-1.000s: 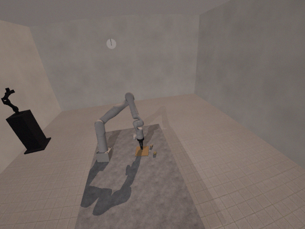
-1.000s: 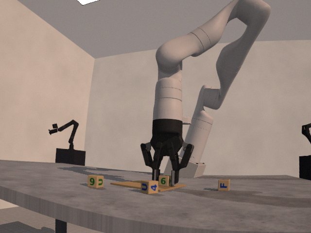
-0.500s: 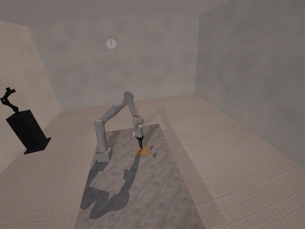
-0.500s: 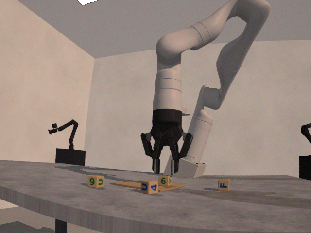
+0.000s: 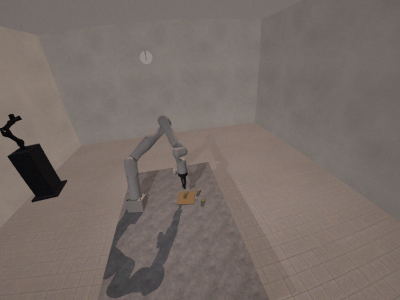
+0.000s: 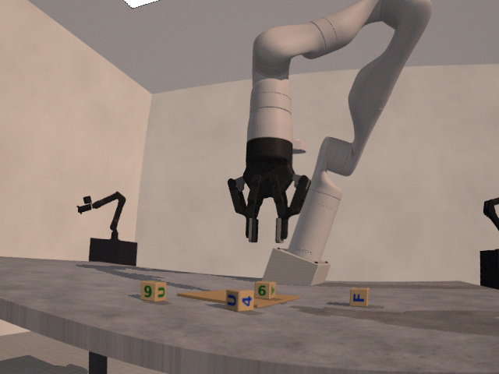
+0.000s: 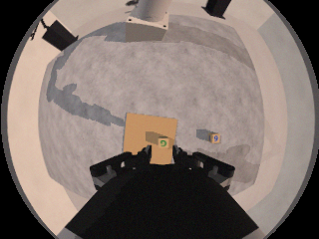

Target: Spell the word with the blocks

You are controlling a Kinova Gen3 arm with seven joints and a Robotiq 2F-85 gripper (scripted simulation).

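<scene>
With one block (image 6: 264, 290) set on the mat (image 6: 201, 295), the gripper (image 6: 265, 230) hangs high above it, partly open and holding nothing; three blocks (image 6: 239, 300) (image 6: 153, 291) (image 6: 359, 297) lie off the mat, so the next move likely calls for fetching the second letter.

Exterior view, legible markings on four blocks:

- Left block (image 6: 153, 291): green "9" and a green "U" turned sideways.
- Front block (image 6: 239, 300): blue "U" and "4", the latter turned sideways.
- Block on the mat (image 6: 264, 290): green "6".
- Right block (image 6: 359, 297): blue "F", upright.
</scene>
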